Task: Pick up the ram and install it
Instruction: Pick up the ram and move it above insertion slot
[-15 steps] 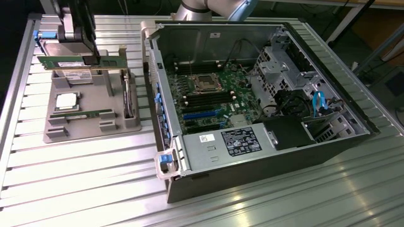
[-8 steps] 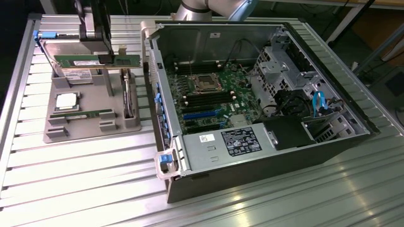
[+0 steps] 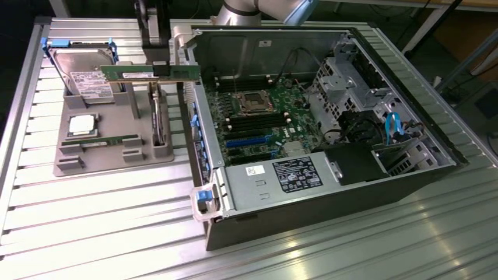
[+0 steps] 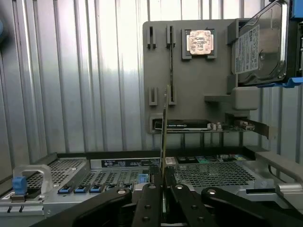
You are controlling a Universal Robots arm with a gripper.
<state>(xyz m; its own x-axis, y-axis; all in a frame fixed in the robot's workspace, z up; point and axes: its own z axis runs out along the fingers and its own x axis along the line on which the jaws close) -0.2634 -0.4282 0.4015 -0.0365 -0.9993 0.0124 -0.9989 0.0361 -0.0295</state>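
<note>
The ram, a long green stick, hangs level in the air above the grey holder tray, and my gripper is shut on it from above. In the wrist view the ram appears edge-on as a thin strip rising from between my fingers. A second green stick lies in a slot of the tray. The open computer case lies to the exterior view's right of the tray, its motherboard showing black memory slots.
On the tray stand a silver hard drive with a white label and a square silver processor chip. The case's side wall rises between the tray and the motherboard. A power supply fills the case's near end.
</note>
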